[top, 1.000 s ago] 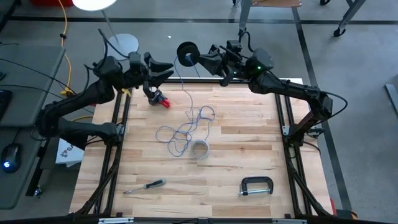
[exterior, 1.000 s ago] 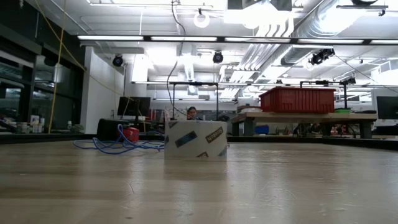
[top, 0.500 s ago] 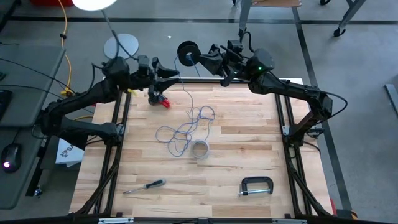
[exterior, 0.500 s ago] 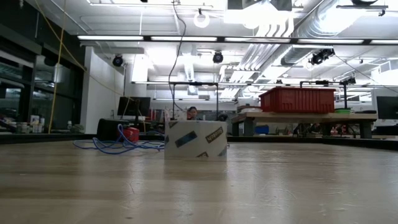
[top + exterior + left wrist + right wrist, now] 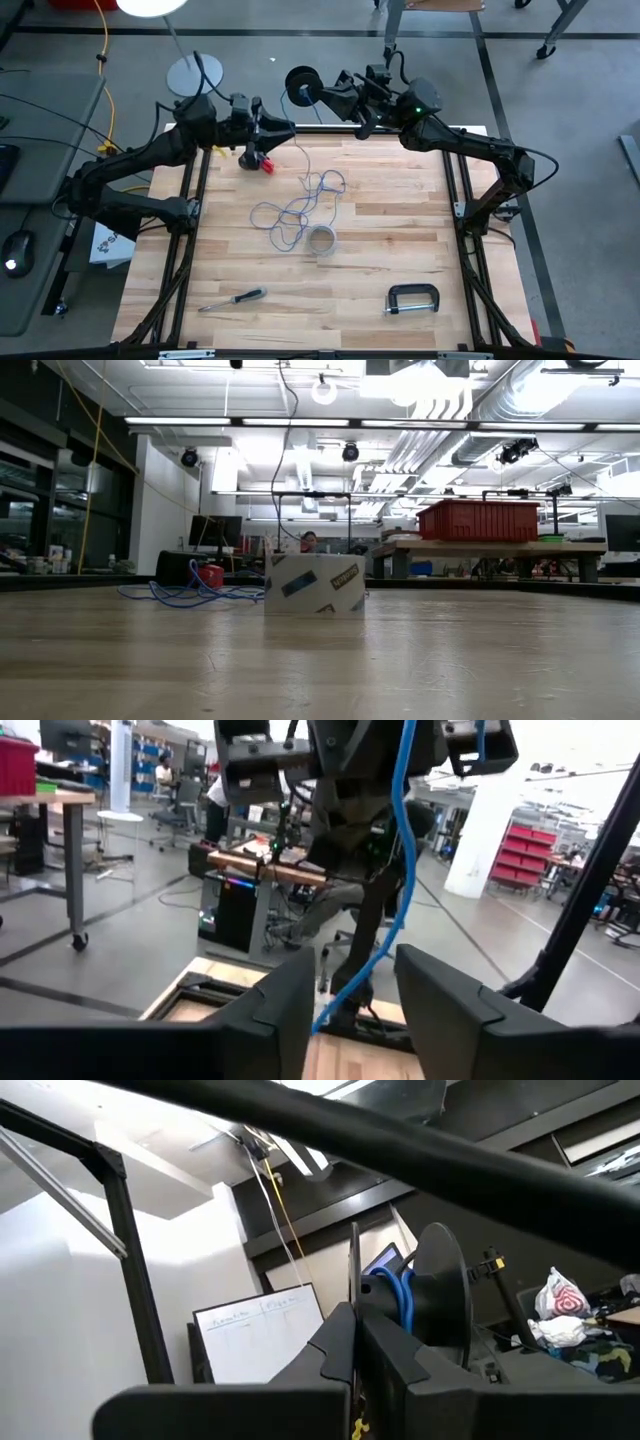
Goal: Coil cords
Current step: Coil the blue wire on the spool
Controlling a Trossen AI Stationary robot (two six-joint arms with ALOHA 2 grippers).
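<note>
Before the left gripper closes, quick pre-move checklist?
1. Blue cord runs between the left gripper fingers: ok.
2. Left jaws apart, nothing clamped yet: ok.
3. Right gripper shut on the black spool, held past the table's far edge: ok.
4. Cord already wound on the spool, per the right wrist view: ok.
5. Slack on the table lies in tangled loops beside the tape roll: not ok, may snag.
6. Red clip attached to the cord: cannot tell.

Bright overhead strip lights [image 5: 260, 422] glare above the table [image 5: 400, 650]; its near wood blurs, soft and unfocused.
</note>
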